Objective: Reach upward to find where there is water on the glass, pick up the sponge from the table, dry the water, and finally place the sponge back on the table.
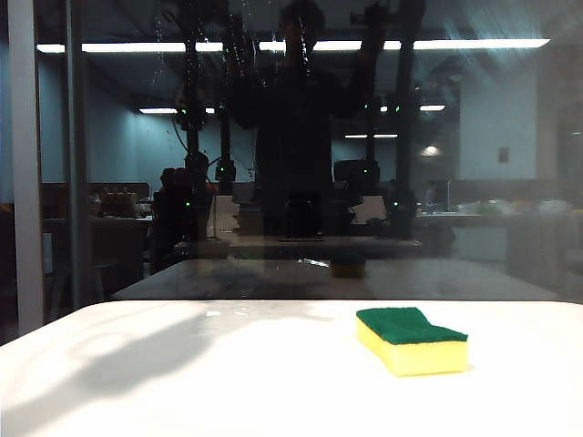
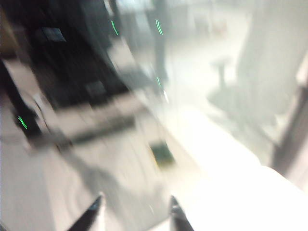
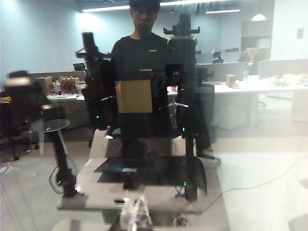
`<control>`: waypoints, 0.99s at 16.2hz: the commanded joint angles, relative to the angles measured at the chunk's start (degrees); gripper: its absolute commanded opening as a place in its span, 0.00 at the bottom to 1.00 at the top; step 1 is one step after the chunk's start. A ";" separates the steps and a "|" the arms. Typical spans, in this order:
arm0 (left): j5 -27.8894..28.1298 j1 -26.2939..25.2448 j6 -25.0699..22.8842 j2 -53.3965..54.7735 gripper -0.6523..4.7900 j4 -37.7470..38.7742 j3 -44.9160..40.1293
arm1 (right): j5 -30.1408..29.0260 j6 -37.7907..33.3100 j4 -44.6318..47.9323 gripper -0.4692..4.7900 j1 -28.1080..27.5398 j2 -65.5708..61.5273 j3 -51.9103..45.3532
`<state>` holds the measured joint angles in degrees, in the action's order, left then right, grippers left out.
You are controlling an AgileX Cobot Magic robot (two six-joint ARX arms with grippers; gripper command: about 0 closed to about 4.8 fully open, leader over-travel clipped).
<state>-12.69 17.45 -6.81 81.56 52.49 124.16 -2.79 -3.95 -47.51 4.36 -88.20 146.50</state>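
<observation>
The sponge (image 1: 410,340), yellow foam with a green top, lies flat on the white table (image 1: 182,382), right of centre, with nothing touching it. Behind the table stands the dark glass (image 1: 510,182). Faint pale streaks of water (image 1: 239,45) run down its upper left part. Only my right gripper shows directly in the exterior view, dark among the mirrored arms. In the blurred left wrist view my left gripper (image 2: 136,208) is open with nothing between its tips, and a small dim green-yellow shape (image 2: 161,153) lies ahead. My right gripper (image 3: 136,214) is shut and empty, facing the glass (image 3: 250,144).
Grey upright frame bars (image 1: 25,164) stand at the left edge of the pane. The glass mirrors the robot's arms, a person in black and long ceiling lights. The table's far edge (image 1: 301,303) meets the pane.
</observation>
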 commanded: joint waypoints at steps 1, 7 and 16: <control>-0.04 3.82 0.90 -0.28 0.70 0.22 -4.72 | 0.11 0.17 -0.68 0.08 -0.02 0.68 0.17; -4.04 6.38 9.73 -0.48 0.89 3.02 -20.04 | 0.13 0.17 -1.27 0.08 -0.02 1.62 0.17; -14.29 10.16 17.64 -3.85 0.89 -16.61 -42.25 | 0.17 0.17 -2.45 0.08 -0.02 2.47 0.15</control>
<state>-26.57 27.05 9.15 78.43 39.70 82.98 -2.76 -3.95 -50.54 4.36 -86.13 146.47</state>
